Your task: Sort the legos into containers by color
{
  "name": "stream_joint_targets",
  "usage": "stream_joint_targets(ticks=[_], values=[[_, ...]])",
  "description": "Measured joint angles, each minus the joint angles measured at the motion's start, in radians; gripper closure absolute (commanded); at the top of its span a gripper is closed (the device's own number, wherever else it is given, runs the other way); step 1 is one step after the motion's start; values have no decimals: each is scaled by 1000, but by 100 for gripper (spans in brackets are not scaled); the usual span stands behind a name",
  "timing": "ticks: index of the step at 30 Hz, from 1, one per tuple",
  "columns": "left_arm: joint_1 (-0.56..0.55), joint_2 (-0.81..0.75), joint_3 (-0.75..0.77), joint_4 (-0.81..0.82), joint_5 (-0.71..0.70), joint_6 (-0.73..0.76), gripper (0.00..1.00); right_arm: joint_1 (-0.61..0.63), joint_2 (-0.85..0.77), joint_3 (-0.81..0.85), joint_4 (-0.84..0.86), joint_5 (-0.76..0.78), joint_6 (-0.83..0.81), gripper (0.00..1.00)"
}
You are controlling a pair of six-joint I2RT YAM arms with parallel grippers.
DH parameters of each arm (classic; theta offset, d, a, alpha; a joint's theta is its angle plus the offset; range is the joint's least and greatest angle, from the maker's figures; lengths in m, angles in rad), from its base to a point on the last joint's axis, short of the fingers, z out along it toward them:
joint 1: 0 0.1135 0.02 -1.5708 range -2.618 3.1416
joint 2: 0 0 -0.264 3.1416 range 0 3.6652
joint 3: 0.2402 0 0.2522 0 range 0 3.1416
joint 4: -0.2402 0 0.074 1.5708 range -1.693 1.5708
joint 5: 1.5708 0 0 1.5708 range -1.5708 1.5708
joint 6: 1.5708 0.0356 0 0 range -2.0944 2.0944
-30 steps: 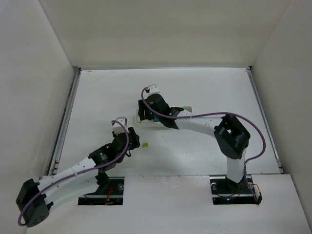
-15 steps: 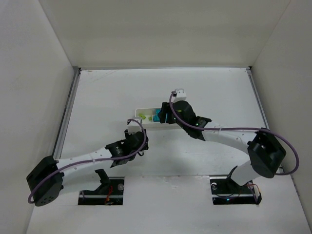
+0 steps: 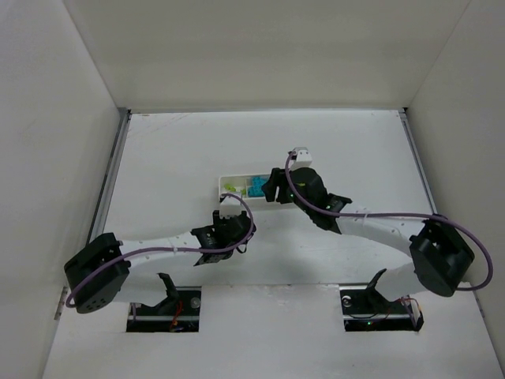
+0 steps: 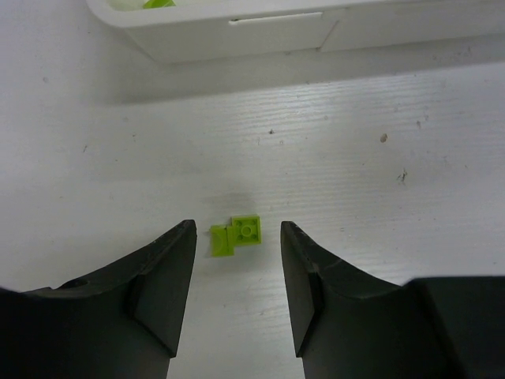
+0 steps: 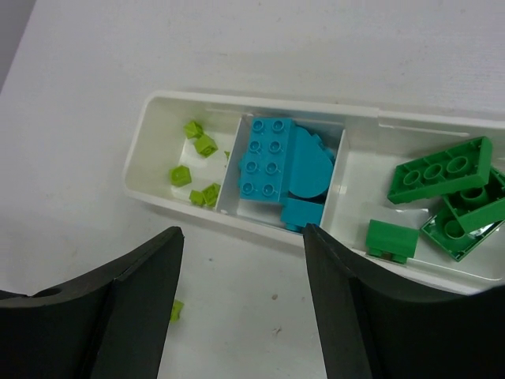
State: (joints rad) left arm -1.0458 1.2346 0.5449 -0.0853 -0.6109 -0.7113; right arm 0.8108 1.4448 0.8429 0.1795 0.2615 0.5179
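A loose pale yellow-green lego (image 4: 247,229) lies on the table with a second small yellow-green piece (image 4: 219,241) touching its left side. My left gripper (image 4: 236,237) is open and empty, with one jaw on each side of the pair. It hides them in the top view (image 3: 234,234). The white tray (image 5: 260,101) holds several yellow-green legos (image 5: 193,170) on the left, cyan legos (image 5: 272,162) in the middle and dark green legos (image 5: 442,185) on the right. My right gripper (image 5: 242,237) is open and empty above the tray's near wall.
The tray (image 3: 223,183) lies mid-table, its right part hidden under the right wrist (image 3: 274,196). The loose yellow-green lego also shows in the right wrist view (image 5: 177,310), beside the left finger. White walls enclose the table on three sides.
My left arm has reached right until its open jaws flank the loose yellow-green lego. My right gripper has moved right, uncovering the tray's left and middle compartments.
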Motion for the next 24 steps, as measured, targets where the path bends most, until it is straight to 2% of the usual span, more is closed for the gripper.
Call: stream_joint_targets(ticks=[14, 24], values=[[0, 65, 3, 11, 0, -24, 59, -42, -62, -36, 32, -36, 25, 30], [4, 123, 3, 38, 0, -30, 65, -42, -63, -38, 32, -42, 26, 30]])
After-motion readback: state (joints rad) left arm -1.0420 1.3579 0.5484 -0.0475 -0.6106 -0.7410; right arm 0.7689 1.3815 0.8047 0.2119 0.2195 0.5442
